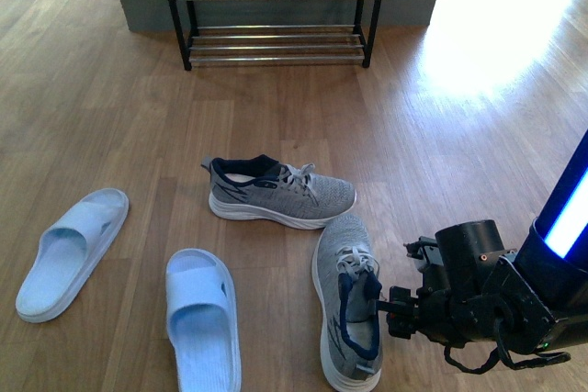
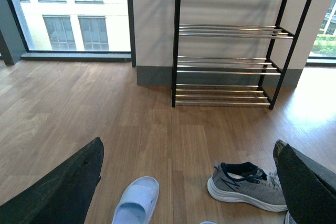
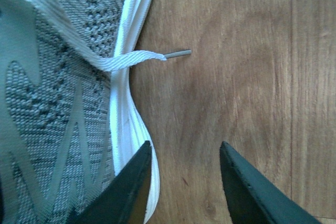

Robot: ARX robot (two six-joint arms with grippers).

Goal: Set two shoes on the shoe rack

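Observation:
Two grey knit shoes lie on the wood floor: one (image 1: pixel 276 192) on the far side, lying crosswise, the other (image 1: pixel 349 305) nearer, toe pointing away. My right gripper (image 1: pixel 390 311) is low beside the near shoe's right side, open. In the right wrist view that shoe (image 3: pixel 58 103) fills one side, one finger (image 3: pixel 126 187) overlaps its white sole edge, and the gripper (image 3: pixel 185 145) has only bare floor between its fingers. My left gripper (image 2: pixel 188 142) is open and held high, looking at the far shoe (image 2: pixel 247 184) and the shoe rack (image 2: pixel 231 66). The rack (image 1: pixel 276 6) stands at the back wall.
Two pale blue slippers (image 1: pixel 69 252) (image 1: pixel 202 319) lie on the floor to the left of the shoes; one slipper (image 2: pixel 137 202) shows in the left wrist view. A loose lace end (image 3: pixel 136 59) trails off the near shoe. Windows flank the wall behind the rack.

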